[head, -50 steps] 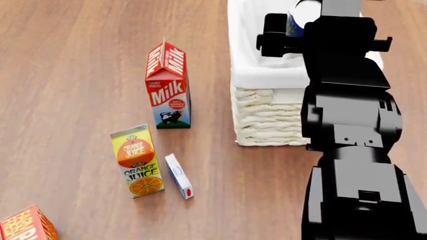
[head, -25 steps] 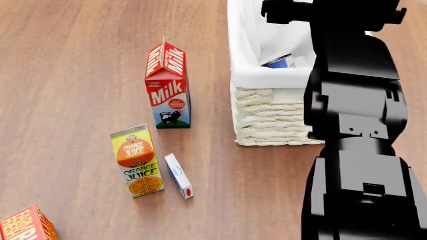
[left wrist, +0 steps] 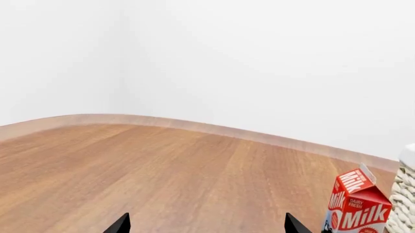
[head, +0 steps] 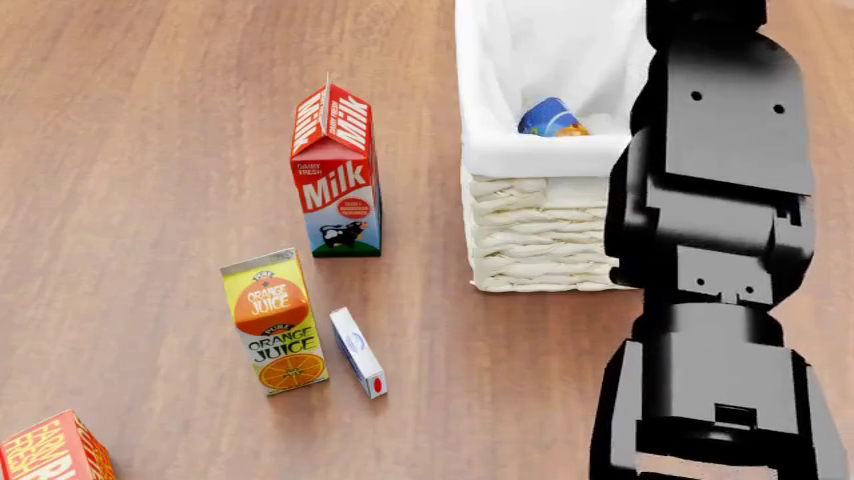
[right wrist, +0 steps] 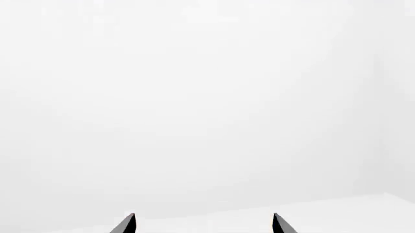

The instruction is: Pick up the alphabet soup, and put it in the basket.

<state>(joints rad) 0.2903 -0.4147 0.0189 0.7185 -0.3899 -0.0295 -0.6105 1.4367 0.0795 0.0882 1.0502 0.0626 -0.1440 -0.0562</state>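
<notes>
The alphabet soup (head: 551, 118), a blue can with a yellow-orange patch, lies tilted inside the basket (head: 534, 240), against the near wall of its white lining. No gripper touches it. My right arm stretches over the basket's right side and its hand runs off the top of the head view. In the right wrist view my right gripper (right wrist: 203, 224) is open, with only a white wall beyond its fingertips. My left gripper (left wrist: 206, 226) is open too, over bare wooden floor, and does not show in the head view.
A milk carton (head: 336, 175) stands left of the basket, also seen as the milk carton (left wrist: 356, 211) beside the basket's wicker edge (left wrist: 405, 204). An orange juice carton (head: 274, 320), a small white box (head: 358, 352) and an orange box (head: 51, 450) lie nearer me.
The can has left my right gripper and dropped into the basket, settling tilted. The right arm lifted and moved away, taking the gripper out of the head view.
</notes>
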